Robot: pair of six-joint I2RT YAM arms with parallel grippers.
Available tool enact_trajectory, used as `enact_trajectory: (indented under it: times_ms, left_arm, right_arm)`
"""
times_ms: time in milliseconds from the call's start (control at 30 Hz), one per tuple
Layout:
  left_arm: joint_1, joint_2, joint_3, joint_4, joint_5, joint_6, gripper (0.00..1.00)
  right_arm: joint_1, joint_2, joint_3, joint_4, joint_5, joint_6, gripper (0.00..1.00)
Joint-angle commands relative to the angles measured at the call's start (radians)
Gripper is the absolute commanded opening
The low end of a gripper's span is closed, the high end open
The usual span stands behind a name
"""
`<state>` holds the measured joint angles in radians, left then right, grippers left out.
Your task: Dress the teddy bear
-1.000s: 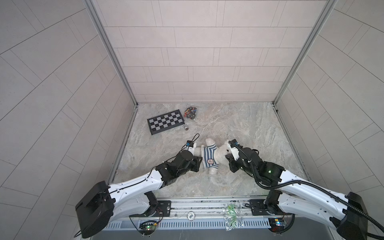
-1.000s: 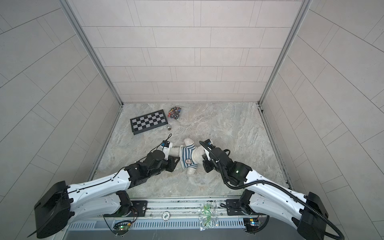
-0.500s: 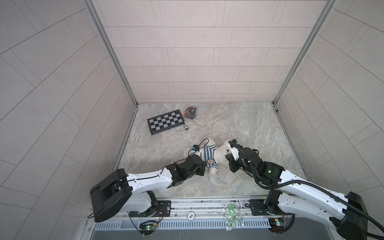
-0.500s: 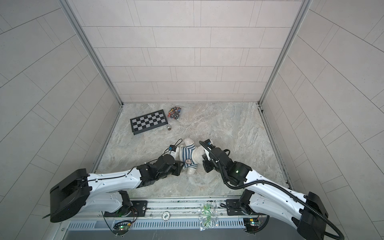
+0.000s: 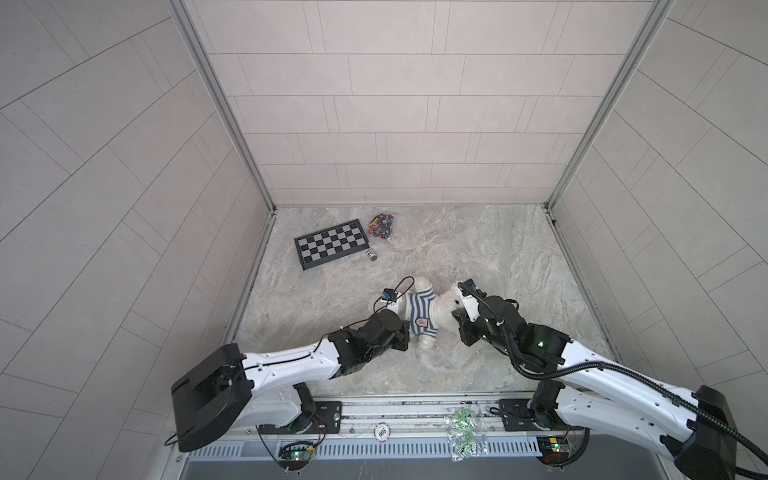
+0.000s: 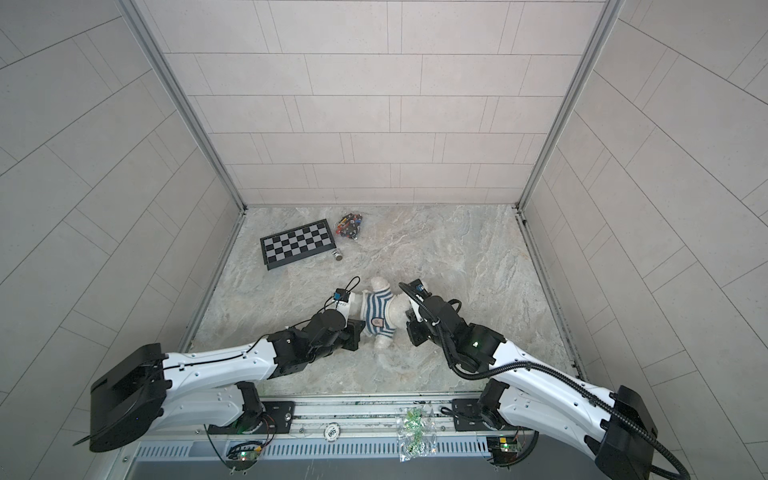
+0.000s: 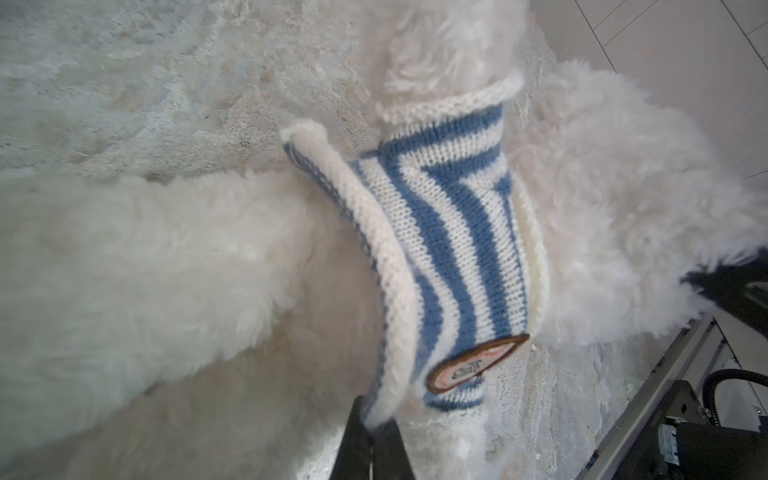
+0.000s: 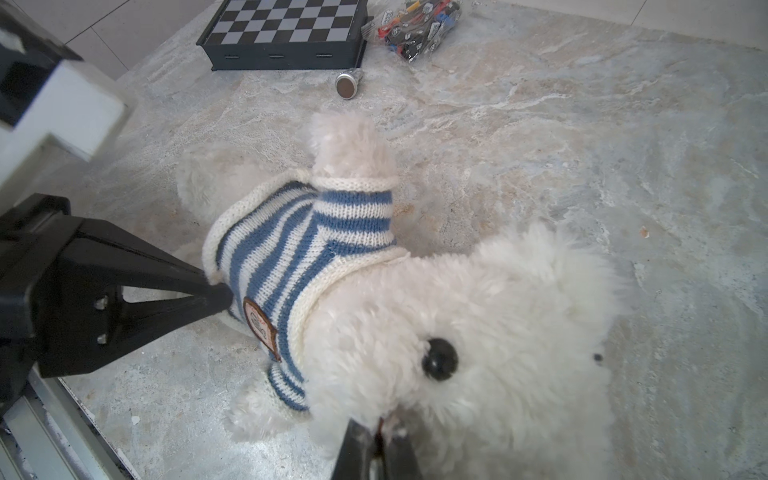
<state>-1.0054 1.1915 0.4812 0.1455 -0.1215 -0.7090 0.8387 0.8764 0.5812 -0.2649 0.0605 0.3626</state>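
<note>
The white teddy bear [image 5: 446, 307] lies on the marble table in both top views, head to the right, legs to the left. It wears the blue-and-white striped shirt [image 5: 420, 313] with a brown badge [image 7: 473, 368]. Both arms poke out of the sleeves [image 8: 353, 208]. My left gripper [image 5: 409, 332] [image 7: 374, 419] is shut on the shirt's white rolled hem [image 7: 390, 282]. The right gripper [image 5: 456, 321] [image 8: 378, 434] is shut on the fluffy fur of the bear's head [image 8: 498, 324], below its dark eye [image 8: 439, 359].
A black chessboard [image 5: 331, 243] lies at the back left, with a clear bag of small coloured pieces [image 5: 381, 224] and a small metal cylinder [image 5: 372, 255] next to it. A crumpled plastic bag [image 5: 463, 432] sits on the front rail. Tiled walls enclose three sides.
My left gripper has closed onto the shirt's hem, and the left arm has swung in lower towards the bear. The right arm and the bear have stayed put.
</note>
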Motion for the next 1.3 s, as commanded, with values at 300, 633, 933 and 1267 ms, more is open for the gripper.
enact_trajectory:
  times_ms: [300, 633, 933, 1267]
  left_arm:
    - [0.053, -0.188, -0.080, -0.127, 0.019, 0.063, 0.00]
    - [0.050, -0.111, -0.054, -0.089, 0.091, 0.088, 0.00]
    - [0.052, -0.084, -0.091, -0.083, 0.050, 0.080, 0.00]
    - [0.050, -0.142, -0.074, -0.032, 0.132, 0.054, 0.07]
  right_arm:
    - [-0.029, -0.021, 0.032, -0.061, 0.012, -0.019, 0.00]
    - [-0.036, 0.039, 0.032, -0.025, 0.001, -0.021, 0.00]
    - [-0.039, -0.013, 0.013, -0.015, 0.014, -0.024, 0.00]
    - [0.021, -0.117, -0.033, 0.106, -0.015, -0.075, 0.00]
